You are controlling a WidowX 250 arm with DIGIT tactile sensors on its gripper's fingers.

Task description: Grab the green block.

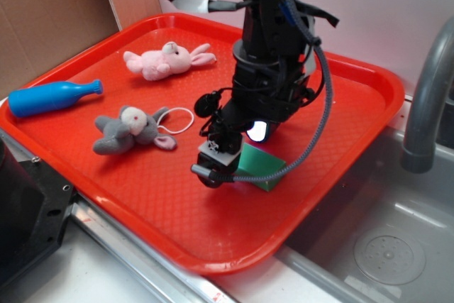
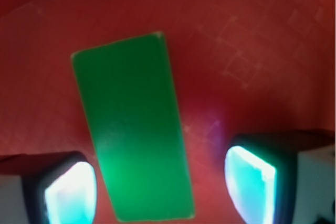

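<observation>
The green block lies flat on the red tray, right of the tray's middle. My gripper hangs low directly over it and hides its left part. In the wrist view the green block runs lengthwise between my two fingers, its near end in the gap. The gripper is open, with tray showing between the block and the right finger. The left finger sits close beside the block's edge; I cannot tell if it touches.
A grey plush mouse with a white loop and a pink plush rabbit lie on the tray's left half. A blue bottle rests on the left rim. A sink and grey faucet are to the right; cardboard stands behind.
</observation>
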